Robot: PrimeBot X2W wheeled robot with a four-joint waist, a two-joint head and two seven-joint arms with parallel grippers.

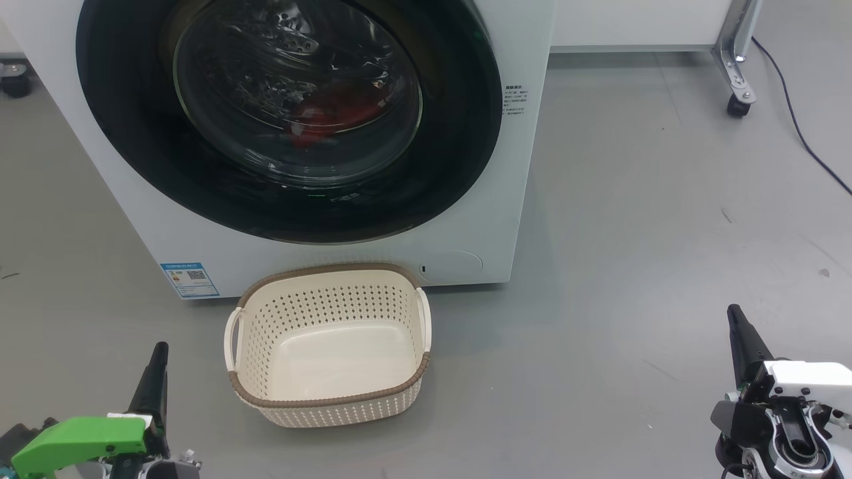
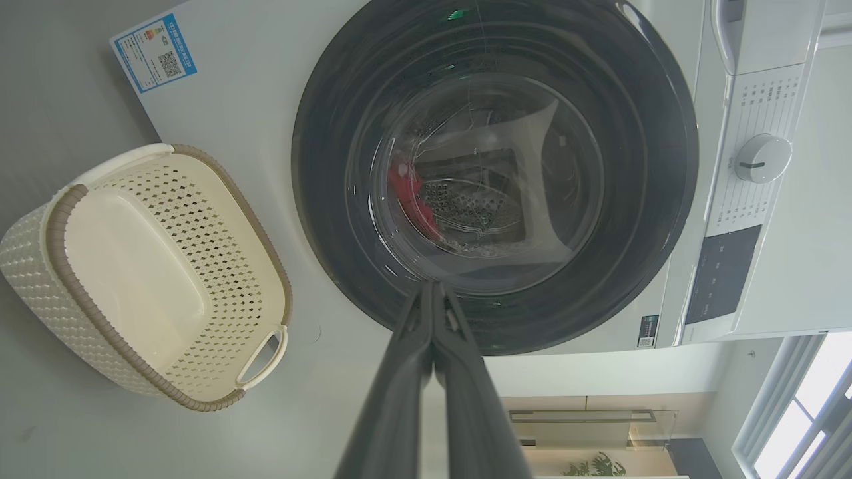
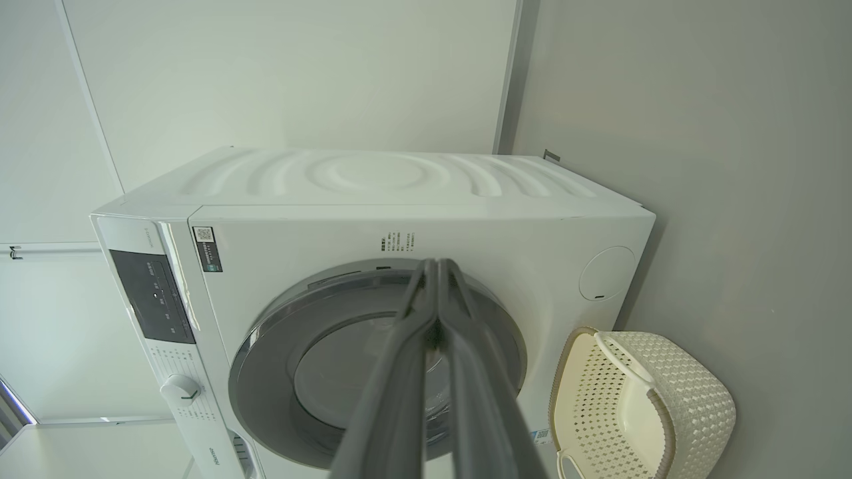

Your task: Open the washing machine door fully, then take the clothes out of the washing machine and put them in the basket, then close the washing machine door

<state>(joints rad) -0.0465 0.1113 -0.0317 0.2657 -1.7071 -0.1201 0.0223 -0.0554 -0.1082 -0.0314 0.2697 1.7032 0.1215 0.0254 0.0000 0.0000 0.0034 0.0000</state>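
Squarely forward-facing, the washing machine door is shut over red clothes; the left wrist view adds a dial; left pincer, right pincer closed.

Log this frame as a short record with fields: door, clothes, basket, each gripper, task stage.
door: washing machine door closed on the washing machine
clothes: red clothes inside the drum, seen through the glass
basket: basket empty, on the floor before the machine
left gripper: fingers shut, holding nothing
right gripper: fingers shut, holding nothing
stage: door not yet opened
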